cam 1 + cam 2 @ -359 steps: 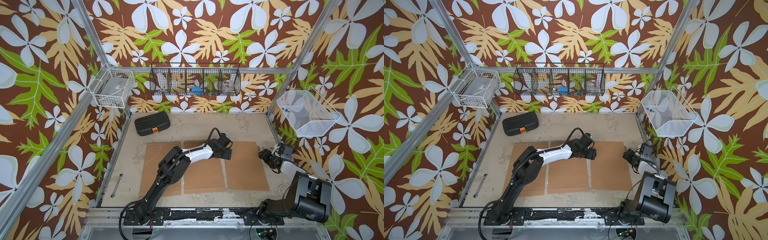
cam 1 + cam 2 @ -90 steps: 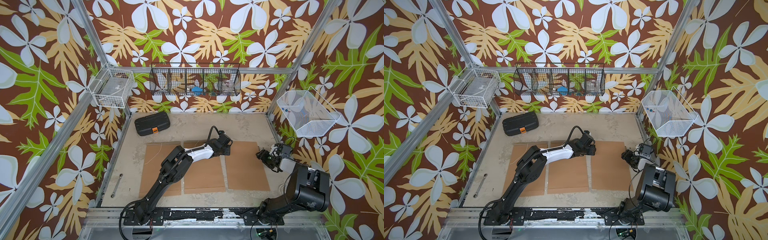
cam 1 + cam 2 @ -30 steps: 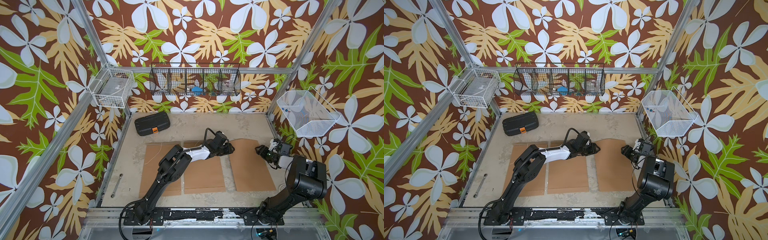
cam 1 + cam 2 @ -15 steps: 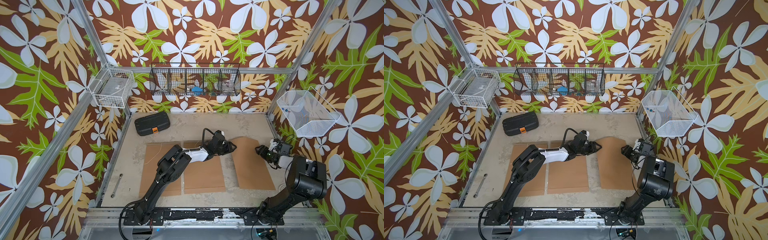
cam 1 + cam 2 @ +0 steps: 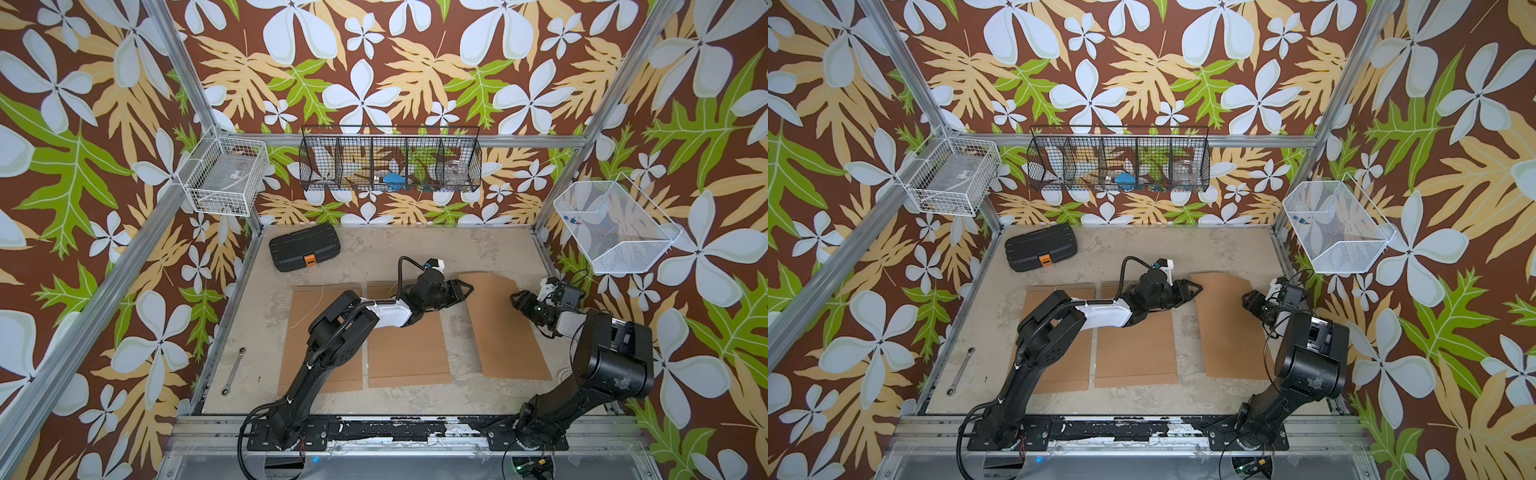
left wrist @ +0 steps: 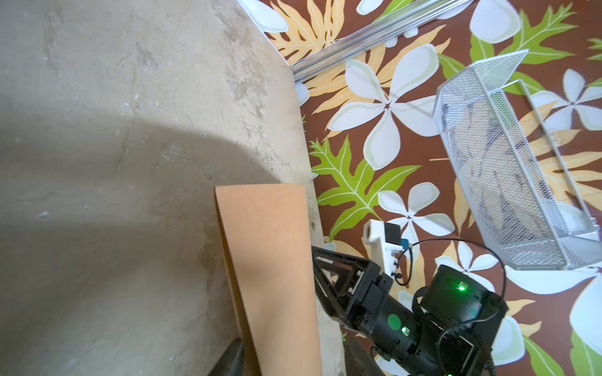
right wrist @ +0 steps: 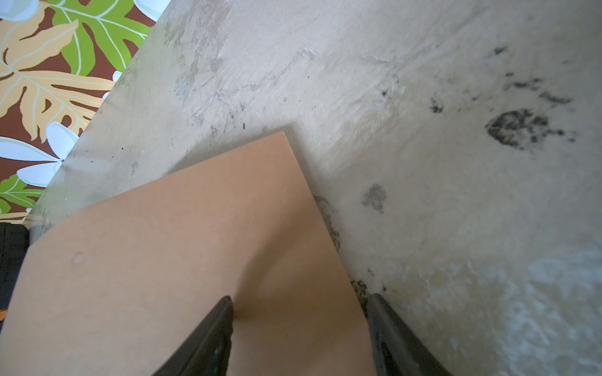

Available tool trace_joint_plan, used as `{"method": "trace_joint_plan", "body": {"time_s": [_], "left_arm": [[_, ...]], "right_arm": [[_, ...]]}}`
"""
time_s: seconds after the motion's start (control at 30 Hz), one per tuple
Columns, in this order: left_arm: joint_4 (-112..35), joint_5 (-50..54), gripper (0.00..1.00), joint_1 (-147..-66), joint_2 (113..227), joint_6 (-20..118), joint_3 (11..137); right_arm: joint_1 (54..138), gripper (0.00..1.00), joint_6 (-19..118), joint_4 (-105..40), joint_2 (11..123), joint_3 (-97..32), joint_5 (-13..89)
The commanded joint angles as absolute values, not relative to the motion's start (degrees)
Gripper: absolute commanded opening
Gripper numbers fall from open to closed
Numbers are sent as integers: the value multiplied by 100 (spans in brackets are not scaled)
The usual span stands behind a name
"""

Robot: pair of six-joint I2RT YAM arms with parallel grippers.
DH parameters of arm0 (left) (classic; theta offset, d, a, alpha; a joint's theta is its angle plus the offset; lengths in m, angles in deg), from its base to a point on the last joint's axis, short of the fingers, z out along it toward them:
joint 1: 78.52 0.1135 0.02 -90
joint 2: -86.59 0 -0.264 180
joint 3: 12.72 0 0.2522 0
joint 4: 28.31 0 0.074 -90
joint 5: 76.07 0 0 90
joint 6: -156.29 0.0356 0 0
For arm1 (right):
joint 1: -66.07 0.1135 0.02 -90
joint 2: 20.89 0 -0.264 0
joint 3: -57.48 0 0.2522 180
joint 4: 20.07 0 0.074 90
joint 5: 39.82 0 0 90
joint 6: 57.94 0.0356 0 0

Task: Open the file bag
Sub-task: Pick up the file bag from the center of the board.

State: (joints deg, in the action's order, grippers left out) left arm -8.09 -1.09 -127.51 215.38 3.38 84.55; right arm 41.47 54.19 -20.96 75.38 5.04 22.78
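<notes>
File bag (image 5: 505, 332), brown, lies on the scuffed beige surface (image 5: 415, 249) inside flower-papered walls (image 5: 374, 62), with the corner by the left jaws raised. That corner runs between the left jaws, which stand part open around it. The right jaws, also apart, straddle the bag's opposite edge, one finger (image 7: 208, 341) over the bag, its mate over bare surface. A black case (image 5: 304, 252) lies well apart from both jaws

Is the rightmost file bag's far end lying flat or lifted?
Lifted: the file bag's far end curls up off the table at the left end effector.
</notes>
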Motion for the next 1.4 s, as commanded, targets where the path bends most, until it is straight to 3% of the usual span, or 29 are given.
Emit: {"method": "trace_joint_plan", "body": {"time_s": [0.0,0.47,0.87,0.97,1.1,1.17,1.37], "left_arm": [[-268,-154,53,-12756,21526,128,8419],[209,-171,53,-12756,21551,-38,8299],[-1539,-55,50,-12808,21916,1020,9087],[-1742,9,40,-12809,21974,1163,9205],[-1825,118,11,-12809,21941,1389,9271],[-1788,158,2,-12809,21888,1568,9280],[-1082,125,0,-12809,21470,2065,8975]], "right_arm": [[4182,66,5544,-3308,7632,562,2267],[4182,66,5548,-3302,7623,553,2250],[4182,66,5559,-3247,7510,579,2205],[4182,66,5556,-3241,7453,589,2197],[4182,65,5564,-3226,7274,620,2196],[4182,65,5566,-3247,7130,635,2221],[4182,65,5550,-3646,6325,496,2374]]}}
